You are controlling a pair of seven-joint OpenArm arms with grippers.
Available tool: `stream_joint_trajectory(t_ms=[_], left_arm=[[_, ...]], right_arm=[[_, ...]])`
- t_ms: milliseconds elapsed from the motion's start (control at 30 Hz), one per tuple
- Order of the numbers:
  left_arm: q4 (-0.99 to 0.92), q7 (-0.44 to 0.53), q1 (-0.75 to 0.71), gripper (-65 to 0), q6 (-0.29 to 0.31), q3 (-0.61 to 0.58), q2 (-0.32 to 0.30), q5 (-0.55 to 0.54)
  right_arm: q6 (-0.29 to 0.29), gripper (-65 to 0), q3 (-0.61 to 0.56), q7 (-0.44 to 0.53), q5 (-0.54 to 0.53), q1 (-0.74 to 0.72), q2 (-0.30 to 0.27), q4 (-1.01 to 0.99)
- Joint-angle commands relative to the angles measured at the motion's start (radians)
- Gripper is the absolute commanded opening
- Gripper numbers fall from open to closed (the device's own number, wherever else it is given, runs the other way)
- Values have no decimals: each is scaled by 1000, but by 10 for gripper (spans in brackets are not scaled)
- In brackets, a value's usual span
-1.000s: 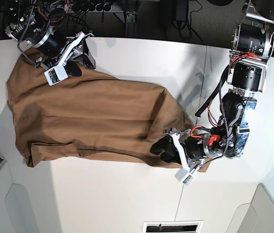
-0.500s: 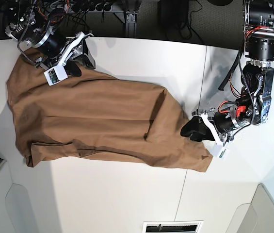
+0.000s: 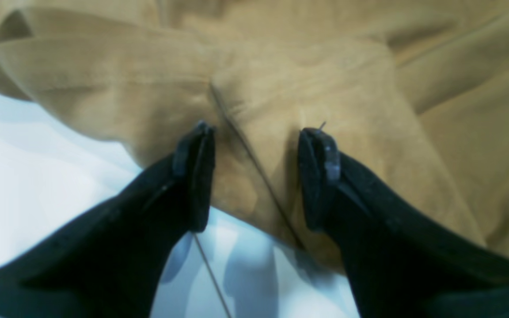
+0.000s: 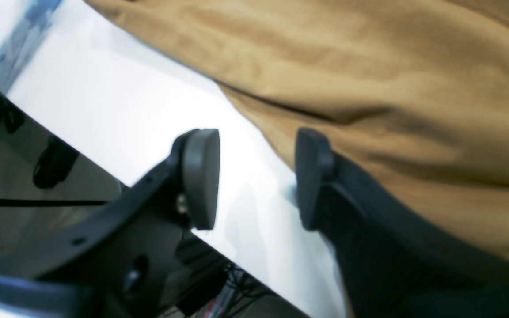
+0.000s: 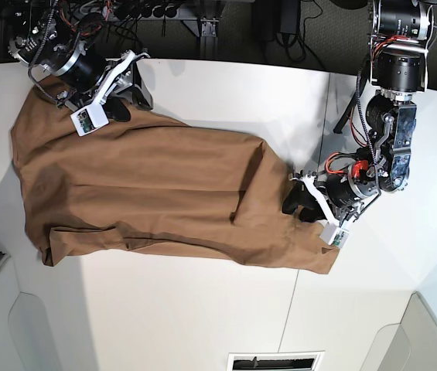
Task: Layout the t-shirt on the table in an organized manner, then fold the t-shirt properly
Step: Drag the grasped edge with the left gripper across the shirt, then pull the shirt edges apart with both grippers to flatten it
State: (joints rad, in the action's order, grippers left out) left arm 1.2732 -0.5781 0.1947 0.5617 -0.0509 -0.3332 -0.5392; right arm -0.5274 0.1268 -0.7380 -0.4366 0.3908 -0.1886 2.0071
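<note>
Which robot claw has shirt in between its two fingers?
The left gripper: brown t-shirt fabric lies in its open gap. The right gripper has only white table in its gap, with the shirt beside it.

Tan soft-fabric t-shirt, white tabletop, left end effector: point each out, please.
tan soft-fabric t-shirt (image 5: 141, 185), base view, middle of the cloth
white tabletop (image 5: 203, 317), base view, bare near side
left end effector (image 3: 256, 176), left wrist view, midway between its fingertips

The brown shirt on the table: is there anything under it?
Under the t-shirt only the white table shows, around its edges. Its thin dark seam runs under the cloth in the left wrist view. Whatever else lies beneath is covered and cannot be seen.
</note>
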Motion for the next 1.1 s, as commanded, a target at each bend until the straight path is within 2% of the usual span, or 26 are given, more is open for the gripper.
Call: stream_joint_trajectory(t_ms=[0,333,467,633,833,967,1067], left_arm=[[14,27,24,-321,-2,7,-10,-15],[-63,29,23,-328,-1,5,32,-16],[-63,29,24,-486,3,5,36,-18],[-41,17,24,-595,95,5,33,-66],[60,-51,24,-650,136,5,34,-211],[113,-104,23,-650,136,5,30,-220],[167,-115,7,-650,136,11,-7,-245]], right_arm=[[0,-374,4,19,-16,-2,-8,15],[0,-374,4,19,-16,-2,-8,15],[0,-374,4,19,-16,-2,-7,15],[0,-374,4,20,-16,-2,-8,15],[0,-374,4,20,-15,-2,-8,15],[0,-374,4,20,-15,-2,-8,15],[0,-374,4,20,-15,-2,-8,15]])
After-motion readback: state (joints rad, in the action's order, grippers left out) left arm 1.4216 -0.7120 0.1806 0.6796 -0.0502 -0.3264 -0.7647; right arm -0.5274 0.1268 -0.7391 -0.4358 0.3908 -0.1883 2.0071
